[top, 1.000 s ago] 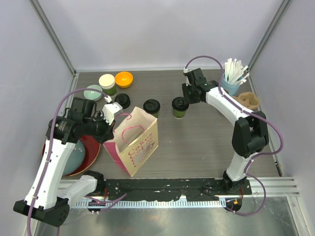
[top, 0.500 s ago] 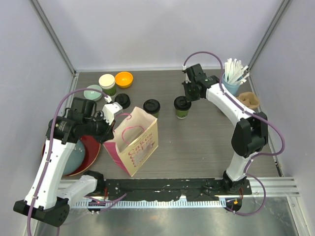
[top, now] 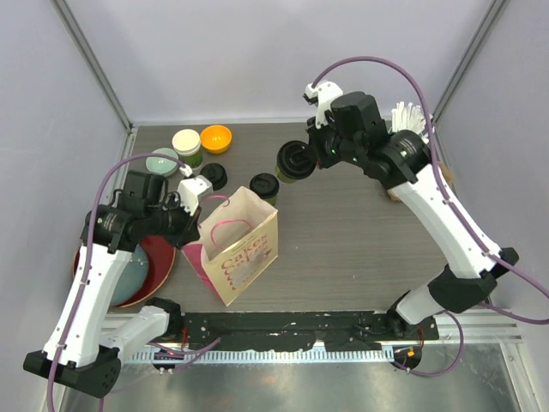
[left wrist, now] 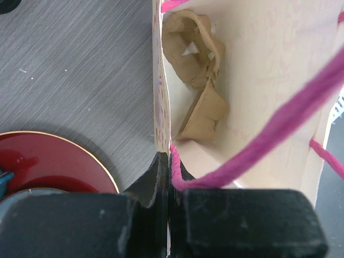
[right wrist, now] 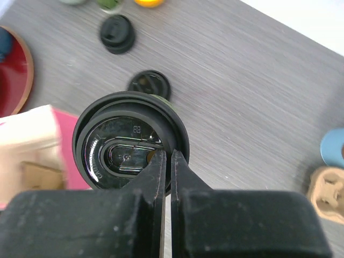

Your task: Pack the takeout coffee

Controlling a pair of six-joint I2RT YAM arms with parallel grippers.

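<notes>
**One coffee in my right grip, the bag's edge in my left**

My right gripper is closed to a sliver on the rim of the black lid of one dark-green cup. The cup hangs from that pinch above the table, and in the top view it looks tilted. (From my right wrist I see mostly the lid; the green wall barely shows.) The second cup, lid on, stands on the table just behind the paper bag. A loose black lid lies to the left of the second cup. My left gripper is clamped tight on the bag's upper edge beside a pink handle, near the red plate. The bag stands with its mouth open, and a brown cardboard carrier lies inside it.
</notes>
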